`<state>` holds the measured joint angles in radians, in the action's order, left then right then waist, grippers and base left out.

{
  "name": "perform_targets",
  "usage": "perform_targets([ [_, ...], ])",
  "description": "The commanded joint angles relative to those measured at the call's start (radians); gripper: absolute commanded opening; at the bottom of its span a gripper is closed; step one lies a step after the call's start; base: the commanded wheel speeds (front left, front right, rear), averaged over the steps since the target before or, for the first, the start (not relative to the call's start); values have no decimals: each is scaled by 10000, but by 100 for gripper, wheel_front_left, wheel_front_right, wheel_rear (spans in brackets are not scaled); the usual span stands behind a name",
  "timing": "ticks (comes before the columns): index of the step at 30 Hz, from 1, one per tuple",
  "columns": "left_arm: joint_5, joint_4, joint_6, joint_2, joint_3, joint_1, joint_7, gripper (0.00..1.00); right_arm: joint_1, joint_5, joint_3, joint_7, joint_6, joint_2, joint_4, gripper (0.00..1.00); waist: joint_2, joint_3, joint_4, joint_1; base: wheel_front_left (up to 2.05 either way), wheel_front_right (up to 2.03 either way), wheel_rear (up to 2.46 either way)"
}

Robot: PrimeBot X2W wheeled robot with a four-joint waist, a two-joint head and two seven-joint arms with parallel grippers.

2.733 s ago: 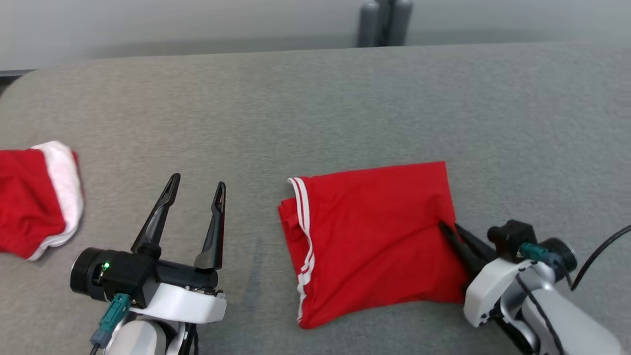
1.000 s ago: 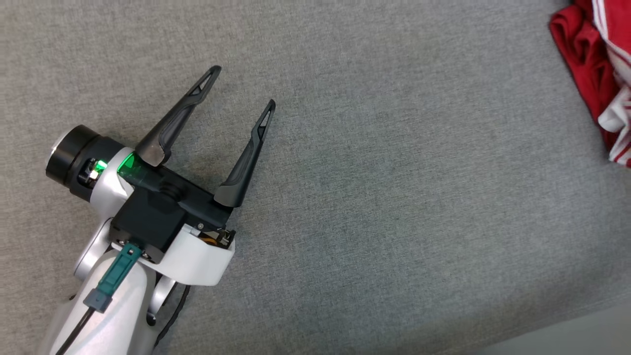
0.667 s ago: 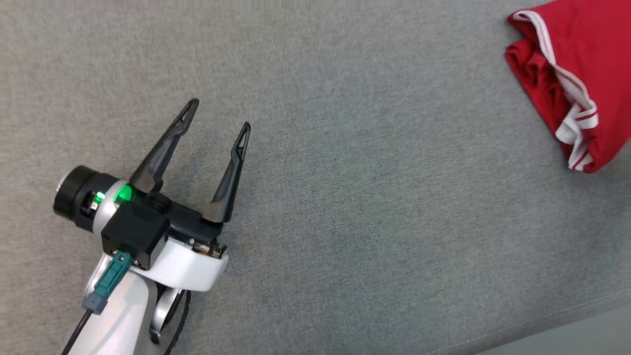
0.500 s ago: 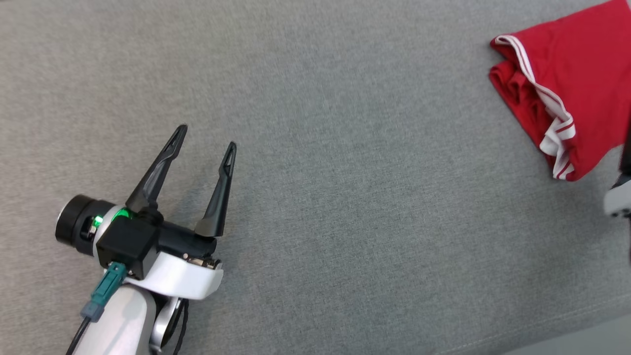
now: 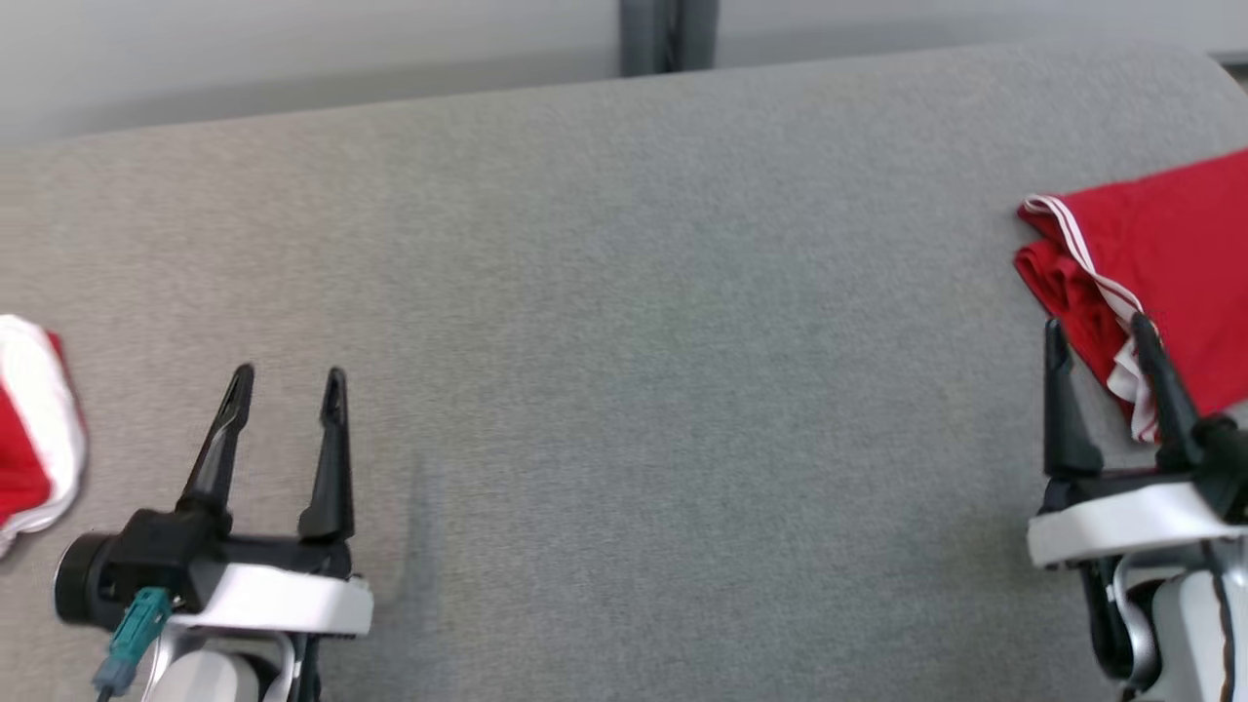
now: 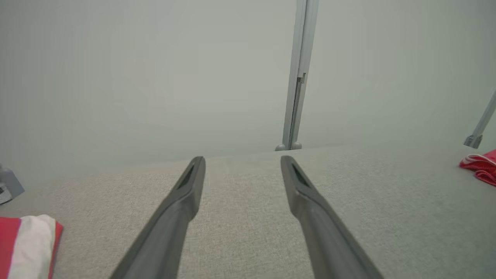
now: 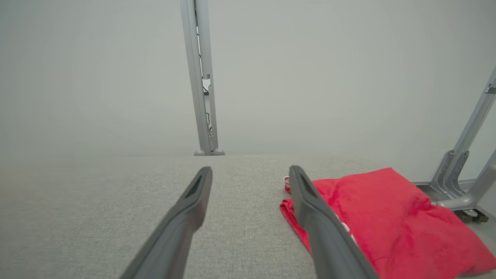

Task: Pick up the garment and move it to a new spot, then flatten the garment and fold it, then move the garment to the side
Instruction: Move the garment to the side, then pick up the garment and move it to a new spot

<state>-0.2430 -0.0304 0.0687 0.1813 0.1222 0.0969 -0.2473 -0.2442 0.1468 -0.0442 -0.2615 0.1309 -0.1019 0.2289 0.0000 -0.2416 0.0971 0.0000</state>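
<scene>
Head view: grey worktop point(image 5: 624, 341) with the folded red garment point(image 5: 1180, 244) at its right edge, another red-and-white cloth point(image 5: 39, 429) at the left edge. Left jaws and right jaws stand open and empty near the front edge.

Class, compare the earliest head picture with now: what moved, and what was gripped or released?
The folded red garment went from the middle of the table to its right side. The right gripper, then pinched on its edge, has let go and stands open near it. Unchanged: left gripper open over the table, red and white garment at the left.
</scene>
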Motion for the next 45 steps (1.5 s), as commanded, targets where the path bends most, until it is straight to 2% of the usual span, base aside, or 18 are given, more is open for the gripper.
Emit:
perform_targets([
  [1,-85,-54,71,59,-132,-194,-57,100,266,-46,50,-48,-2,7,-165,100,0,439,-423,0,0,0,0],
  [11,-367,-435,24,91,-165,-1228,-52,100,1828,-109,94,256,-2,254,-1206,100,0,1356,-926,0,0,0,0],
  [23,-365,-364,50,176,166,-2191,345,100,3243,12,40,820,-2,415,-2057,100,0,2332,-725,0,0,0,0],
  [45,-475,-171,236,375,299,-2475,626,100,3734,-98,34,1142,-2,476,-2532,100,0,2555,-693,0,0,0,0],
])
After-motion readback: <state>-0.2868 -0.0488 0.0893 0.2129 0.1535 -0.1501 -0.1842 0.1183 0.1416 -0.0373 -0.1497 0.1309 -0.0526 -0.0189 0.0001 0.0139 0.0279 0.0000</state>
